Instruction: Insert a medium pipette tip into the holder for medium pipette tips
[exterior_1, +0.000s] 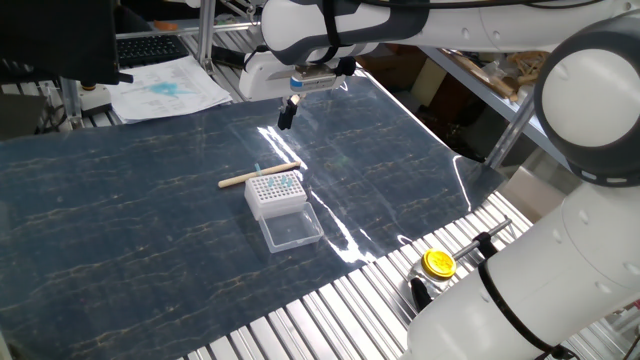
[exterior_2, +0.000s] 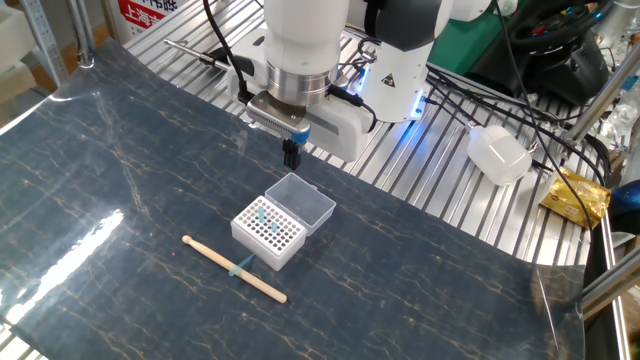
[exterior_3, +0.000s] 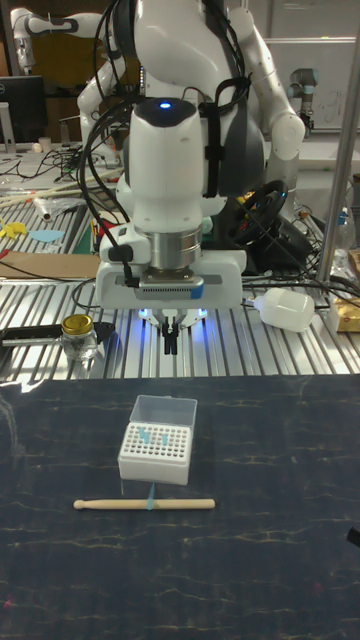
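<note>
The holder (exterior_2: 266, 236) is a small white rack on the dark mat, with a few teal tips standing in its holed top. Its clear lid (exterior_2: 304, 200) lies open behind it. A medium pipette tip (exterior_2: 241, 268) lies on the mat across a beige wooden stick (exterior_2: 235, 269), just in front of the holder. My gripper (exterior_2: 292, 156) hangs high above the holder and its lid, fingers together and empty. In the tall fixed view the gripper (exterior_3: 172, 342) is well above the holder (exterior_3: 155, 452), and the tip (exterior_3: 151, 496) crosses the stick (exterior_3: 145, 504).
The robot base (exterior_2: 385, 70) and cables stand on the slatted metal table behind the mat. A white plastic container (exterior_2: 498, 153) and a yellow packet (exterior_2: 575, 196) lie at the right. A yellow-lidded jar (exterior_3: 78, 336) stands off the mat.
</note>
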